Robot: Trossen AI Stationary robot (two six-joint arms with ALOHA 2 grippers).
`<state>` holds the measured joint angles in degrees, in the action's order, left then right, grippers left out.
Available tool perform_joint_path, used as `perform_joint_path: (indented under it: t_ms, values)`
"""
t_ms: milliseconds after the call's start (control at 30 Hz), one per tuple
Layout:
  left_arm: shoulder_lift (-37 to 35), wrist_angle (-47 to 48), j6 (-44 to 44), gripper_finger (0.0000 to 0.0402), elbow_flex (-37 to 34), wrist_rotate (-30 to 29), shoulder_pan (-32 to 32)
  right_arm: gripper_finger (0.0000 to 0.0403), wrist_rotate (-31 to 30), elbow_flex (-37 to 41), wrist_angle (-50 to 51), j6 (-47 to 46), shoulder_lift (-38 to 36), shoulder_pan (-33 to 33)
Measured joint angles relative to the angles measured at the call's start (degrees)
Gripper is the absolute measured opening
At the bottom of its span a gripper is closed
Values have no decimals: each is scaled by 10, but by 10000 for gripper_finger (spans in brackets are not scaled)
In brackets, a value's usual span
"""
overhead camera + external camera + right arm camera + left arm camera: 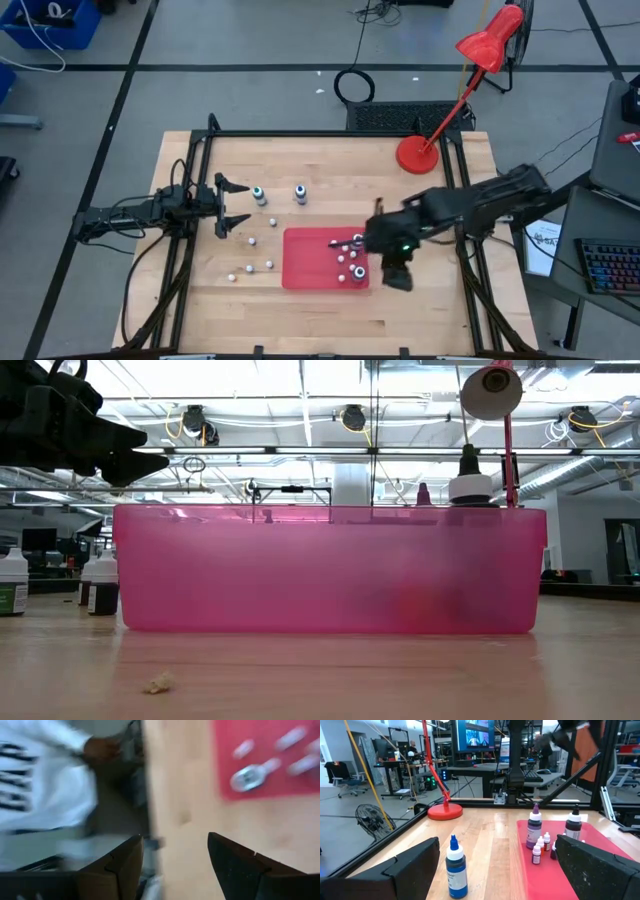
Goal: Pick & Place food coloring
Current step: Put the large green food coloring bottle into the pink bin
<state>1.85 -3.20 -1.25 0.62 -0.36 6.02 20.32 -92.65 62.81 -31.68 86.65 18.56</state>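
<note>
Several tiny food coloring bottles stand loose on the wooden table (251, 241) between the arms, and more stand in the red tray, seen also in the left wrist view (540, 846). My right gripper (397, 280) hangs open above the tray's near right corner, tipped downward, with nothing between its fingers (175, 845). My left gripper (235, 207) waits open and level at the table's left side (497, 857), pointing toward the bottles.
Larger bottles stand upright: a blue-topped one (455, 870), a second one nearby (300, 193), and in the tray a purple one (535, 827) and a black-topped one (574, 824). A red desk lamp (418, 152) stands at the far right. A person in a white shirt (45, 780) is beside the table.
</note>
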Motion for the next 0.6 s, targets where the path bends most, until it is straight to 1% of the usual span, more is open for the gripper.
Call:
perform_joint_path:
  t_ms: [33, 100, 133, 167, 200, 267, 333, 400, 467, 533, 600]
  values:
    - [0, 0, 0, 392, 0, 0, 0, 210, -54, 13, -12, 25, -24, 11]
    - [0, 0, 0, 392, 0, 0, 0, 210, -162, 57, -72, 90, -81, 37]
    - [0, 0, 0, 392, 0, 0, 0, 210, -199, 91, -114, 124, -116, 48]
    - [0, 0, 0, 392, 0, 0, 0, 210, -222, 132, -164, 159, -152, 58]
    - [0, 0, 0, 392, 0, 0, 0, 210, -229, 177, -216, 190, -188, 64]
    - [0, 0, 0, 392, 0, 0, 0, 210, -219, 284, -341, 244, -266, 62]
    - [0, 0, 0, 392, 0, 0, 0, 210, -213, 394, -451, 285, -340, 36]
    - [0, 0, 0, 392, 0, 0, 0, 210, -201, 498, -549, 306, -405, -7]
    - [0, 0, 0, 392, 0, 0, 0, 210, -193, 588, -615, 301, -462, -61]
    - [0, -1, 0, 392, 0, 0, 0, 210, -157, 658, -669, 286, -506, -121]
    - [0, -5, 0, 392, 0, -1, 0, 210, -91, 707, -705, 276, -540, -179]
